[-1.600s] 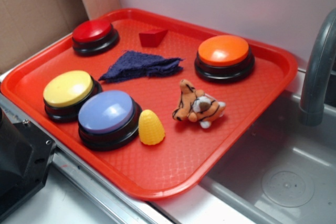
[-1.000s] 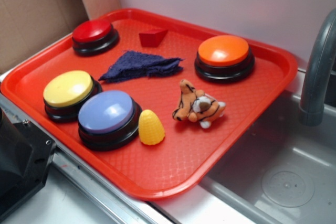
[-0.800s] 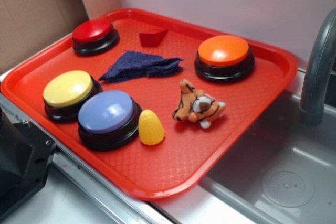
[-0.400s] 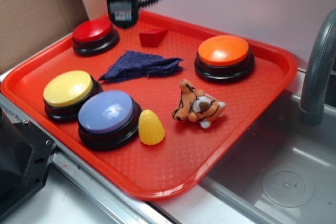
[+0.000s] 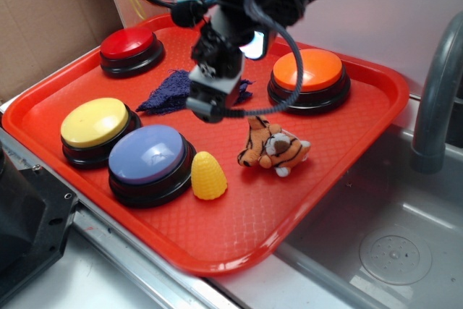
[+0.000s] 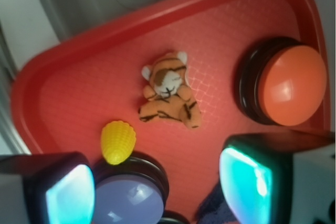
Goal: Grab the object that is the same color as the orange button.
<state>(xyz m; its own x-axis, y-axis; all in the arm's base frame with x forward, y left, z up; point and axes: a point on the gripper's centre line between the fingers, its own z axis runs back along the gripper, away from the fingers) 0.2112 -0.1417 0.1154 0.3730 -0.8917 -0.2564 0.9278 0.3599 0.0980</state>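
The small orange plush tiger with black stripes lies on the red tray, in front of the orange button at the tray's back right. My gripper hangs above the tray just left of and behind the tiger, over the dark blue cloth. In the wrist view the tiger lies ahead of the gripper, beyond the fingertips and not between them. The orange button sits to the right. The jaws stand wide apart with nothing held.
A yellow corn toy leans against the purple-blue button. The yellow button and red button line the tray's left side. A blue cloth lies under the arm. A sink and grey faucet are at the right.
The arm came into view at the back left by the red button, then moved forward and right over the cloth, close to the tiger. The objects on the tray have not moved.
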